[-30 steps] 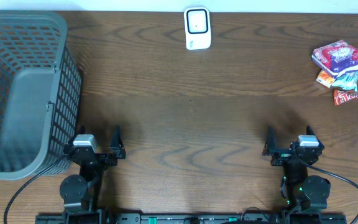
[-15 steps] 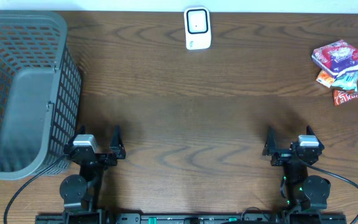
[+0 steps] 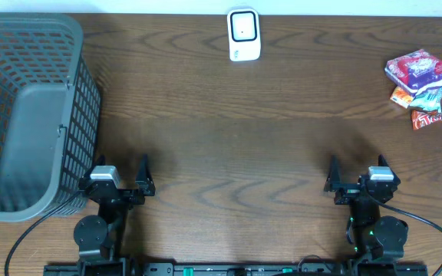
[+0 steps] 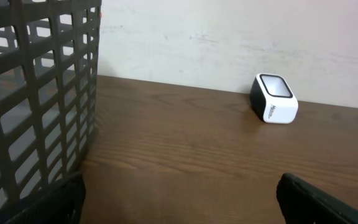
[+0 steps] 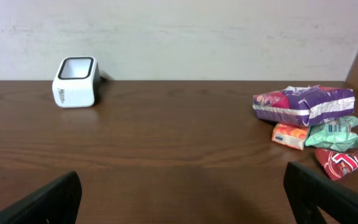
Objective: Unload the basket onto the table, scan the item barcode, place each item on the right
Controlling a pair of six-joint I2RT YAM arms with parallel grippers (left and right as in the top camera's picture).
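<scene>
A dark brown wooden tabletop [image 3: 236, 153] seen from above, with two robot arms parked at its near edge. The landmark is a small white box-shaped barcode scanner with a dark window [image 3: 244, 34], standing at the far edge, midway across.

The items to scan lie in a small heap of snack packets well to the right of the scanner, close to the right edge: a purple and pink foil packet [image 3: 420, 70] on top, resting on an orange packet [image 3: 400, 95] and a pale green packet [image 3: 430, 97], with a long red wrapped bar [image 3: 439, 116] touching the heap on its near side. The bar's long axis runs roughly left to right, tilted slightly.

The right claw [image 3: 357, 178] sits nearer than the scanner and to its right, fingers spread wide and holding nothing. The left claw [image 3: 120, 181] sits nearer than the scanner and to its left, also spread wide and empty, beside a grey plastic lattice basket [image 3: 29, 115].

The heap lies ahead and to the right of the right claw, so the right arm is clearly the nearer one and probably the one to reach.
</scene>
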